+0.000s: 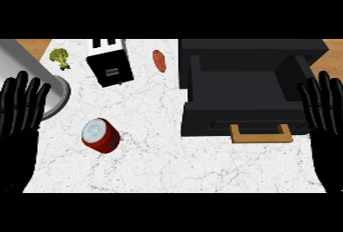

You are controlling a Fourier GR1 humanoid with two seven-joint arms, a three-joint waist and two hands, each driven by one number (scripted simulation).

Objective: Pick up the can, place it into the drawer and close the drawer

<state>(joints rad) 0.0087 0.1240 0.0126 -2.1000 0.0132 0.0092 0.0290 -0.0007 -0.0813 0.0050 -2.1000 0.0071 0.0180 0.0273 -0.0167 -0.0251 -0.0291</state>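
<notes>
Head view: a white marbled table (201,167) seen from steeply above, one hand at each side edge.
Can (100,135): red with a silver end facing up, on the table's near left part, well apart from the drawer and outside it. Nothing touches it; I cannot tell whether it stands straight or leans.
Drawer (234,84): dark, pulled out toward the near side from a black cabinet (248,47) on the right. Its dark floor and walls show.
Drawer handle (261,134): a wooden bar on the drawer's near front.
Grey vessel (57,97): rounded metal rim at the far left, partly behind the left hand; what it holds cannot be told.
Toaster (109,62): black, far left of centre.
Broccoli (60,57): on the table left of the toaster.
Sausage (159,60): between the toaster and the cabinet.
Left hand (20,113): at the left edge, fingers straight, spread apart, holding nothing.
Right hand (326,113): at the right edge beside the drawer, fingers straight, apart, holding nothing.
</notes>
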